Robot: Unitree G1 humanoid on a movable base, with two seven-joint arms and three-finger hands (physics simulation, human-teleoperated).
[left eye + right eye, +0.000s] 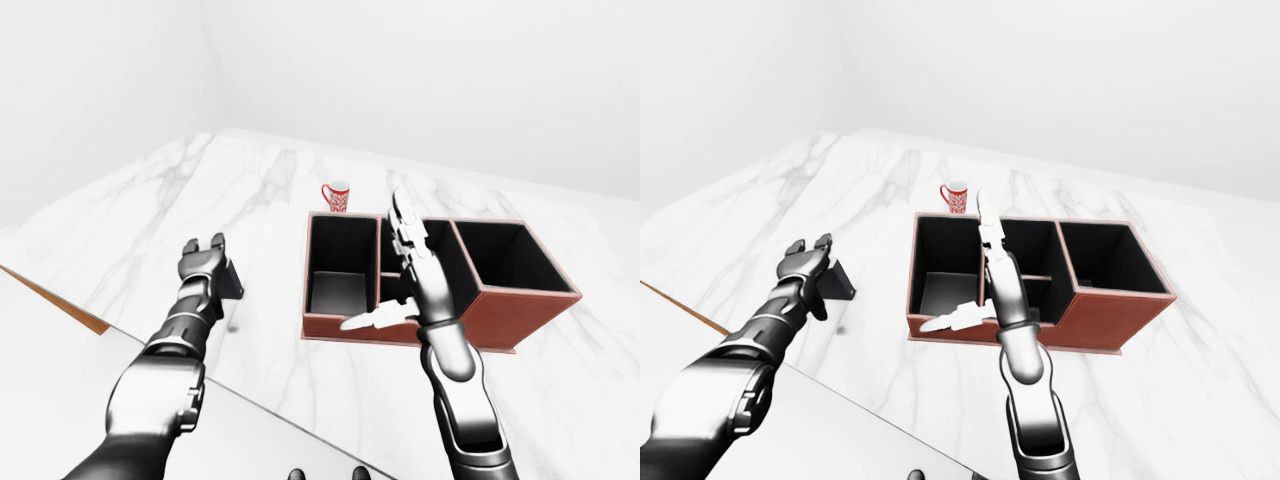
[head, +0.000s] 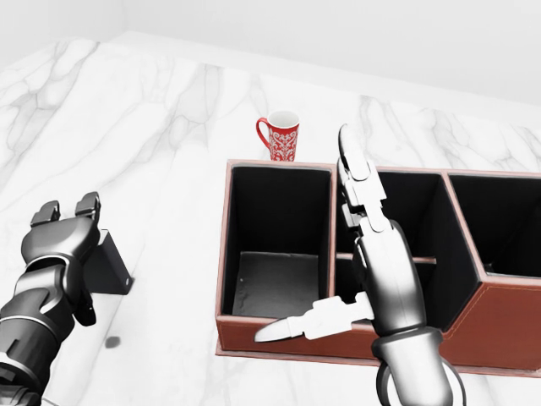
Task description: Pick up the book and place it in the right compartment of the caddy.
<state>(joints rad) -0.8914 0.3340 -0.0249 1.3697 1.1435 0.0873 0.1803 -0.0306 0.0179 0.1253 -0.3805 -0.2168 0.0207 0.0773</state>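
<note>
A white marble counter (image 2: 169, 110) under pale walls carries the brown caddy (image 2: 507, 330) at right. The right hand (image 2: 338, 254) hovers spread over its left compartments. Far left, the left hand (image 2: 59, 241) covers the dark book (image 2: 110, 266); grip and long axis unclear. A red mug (image 2: 281, 135) stands beyond.

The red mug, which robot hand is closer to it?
Right. The right hand hangs over the caddy, just below the red mug. The left hand is far left, by the book.

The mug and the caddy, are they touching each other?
Cannot tell. In the head view the mug stands just above the caddy rim, its base hidden behind the wall; no view shows a gap or contact.
</note>
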